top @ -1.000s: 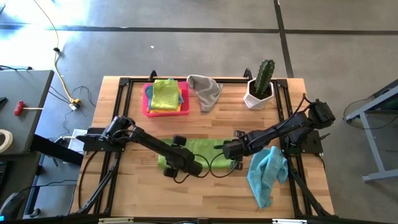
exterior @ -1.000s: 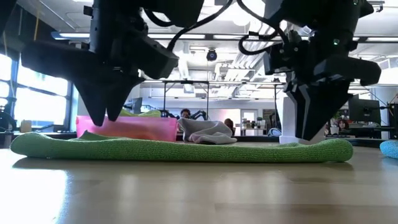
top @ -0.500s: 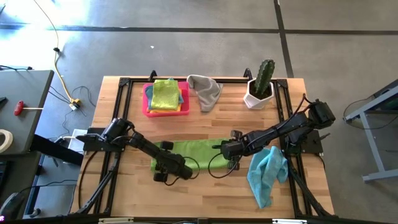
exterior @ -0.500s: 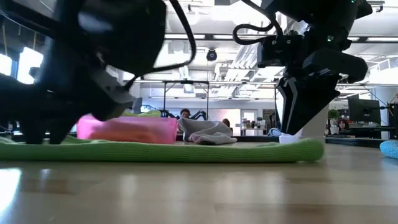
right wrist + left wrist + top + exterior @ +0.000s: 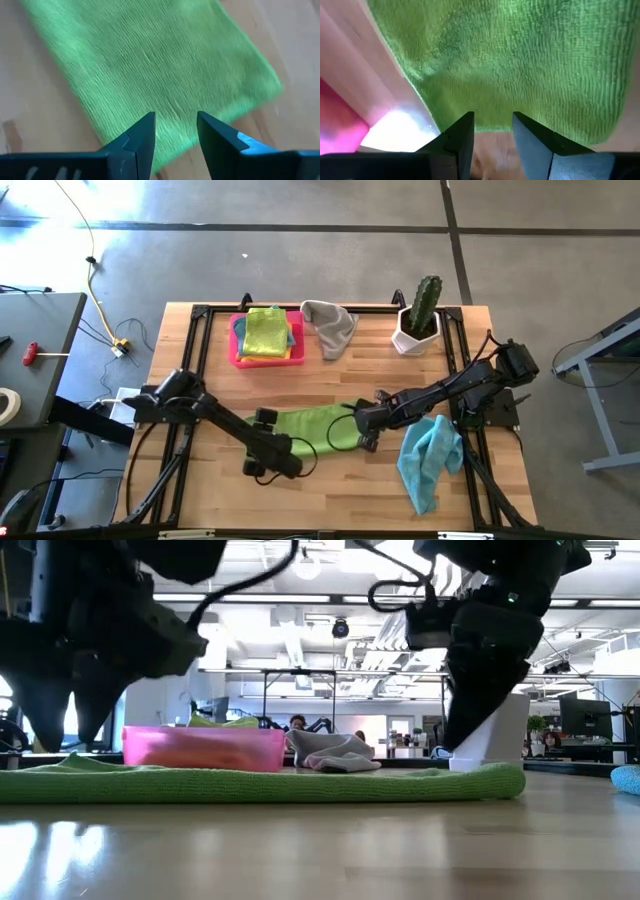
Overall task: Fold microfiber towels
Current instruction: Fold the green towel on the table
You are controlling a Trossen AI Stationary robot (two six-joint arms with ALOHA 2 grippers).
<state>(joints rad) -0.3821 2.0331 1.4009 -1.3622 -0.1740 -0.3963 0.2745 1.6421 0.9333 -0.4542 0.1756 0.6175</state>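
A green microfiber towel lies folded into a long strip across the middle of the table, slightly askew. My left gripper stands open over the towel's left end, fingers pointing steeply down. My right gripper stands open over the towel's right end. A light blue towel lies crumpled at the near right. A grey towel lies bunched at the far middle. Lime and other folded towels rest in the pink tray. My left gripper's fingertips stand at the green towel's edge from above, slanting; I cannot tell whether they touch the cloth. My right gripper's fingertips come down at the towel's right end beside its long edge; the tips show just above the towel's ridge in the low view, but touch cannot be told.
A cactus in a white pot stands at the far right. Black frame rails run along the table's edges. Bare wood lies along the near edge.
My left gripper has gone toward the table's left and near edges. The green towel has slid leftward with it and now lies slightly turned, its right end drawn back. My right gripper has stayed in place and rolled about its wrist.
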